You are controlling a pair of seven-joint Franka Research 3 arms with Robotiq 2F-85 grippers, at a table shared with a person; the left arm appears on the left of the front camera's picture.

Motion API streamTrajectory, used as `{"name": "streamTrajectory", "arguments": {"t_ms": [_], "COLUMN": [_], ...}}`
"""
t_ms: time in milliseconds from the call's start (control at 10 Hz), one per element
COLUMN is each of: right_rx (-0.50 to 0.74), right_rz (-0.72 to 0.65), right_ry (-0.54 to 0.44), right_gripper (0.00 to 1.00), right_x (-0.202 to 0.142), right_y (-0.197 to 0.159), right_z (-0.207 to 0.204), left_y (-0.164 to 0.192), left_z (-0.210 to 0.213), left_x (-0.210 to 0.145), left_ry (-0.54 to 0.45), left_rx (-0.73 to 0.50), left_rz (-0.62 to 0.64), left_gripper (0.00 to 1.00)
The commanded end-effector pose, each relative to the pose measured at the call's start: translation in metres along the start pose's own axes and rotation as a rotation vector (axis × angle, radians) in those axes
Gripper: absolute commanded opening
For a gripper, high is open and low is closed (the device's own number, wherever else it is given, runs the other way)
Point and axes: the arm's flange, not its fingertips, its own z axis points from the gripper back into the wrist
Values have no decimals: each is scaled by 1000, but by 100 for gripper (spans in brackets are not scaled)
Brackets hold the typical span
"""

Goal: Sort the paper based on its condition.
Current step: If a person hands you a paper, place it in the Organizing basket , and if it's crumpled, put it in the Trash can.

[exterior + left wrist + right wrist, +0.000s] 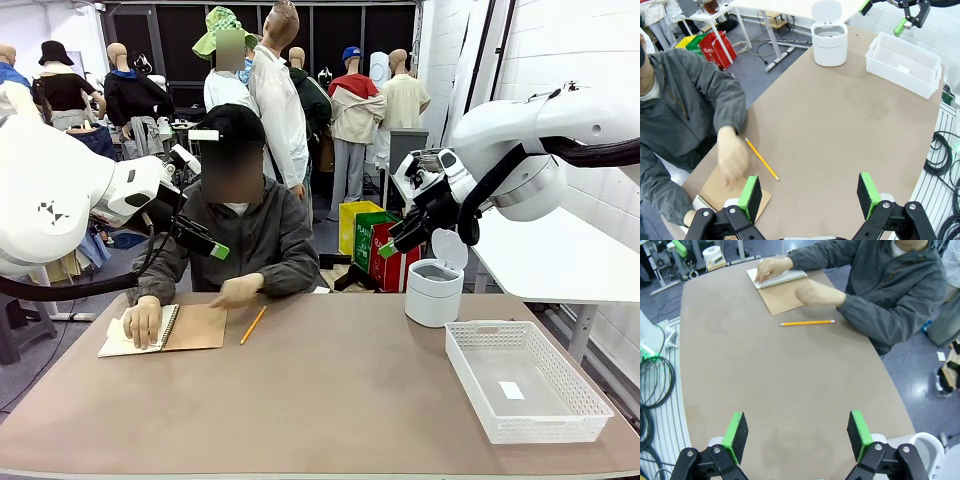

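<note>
- Your table has a white basket at the near right.
- Your left gripper and right gripper both hang spread wide, holding nothing.
- The paper lies far left in the notebook, under a person's hand.

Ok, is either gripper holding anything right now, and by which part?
Nothing is held. The left gripper and right gripper both hang open and empty above the table; the person's hand rests on the notebook.
</note>
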Motion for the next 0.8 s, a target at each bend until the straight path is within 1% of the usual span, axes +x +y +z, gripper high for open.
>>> {"name": "streamTrajectory", "arguments": {"t_ms": [0,700], "right_rx": [-9,-9], "right_rz": [-6,-6], "right_ry": [-19,-19], "right_gripper": [100,100], "right_x": [1,1], "right_y": [0,0], "right_z": [-1,-1], "left_y": [0,0], "left_z": [0,0], "left_x": [-1,-1], "left_ry": [3,3], "left_rx": [-6,-6], "left_rz": [11,11], "left_gripper": [100,100]}}
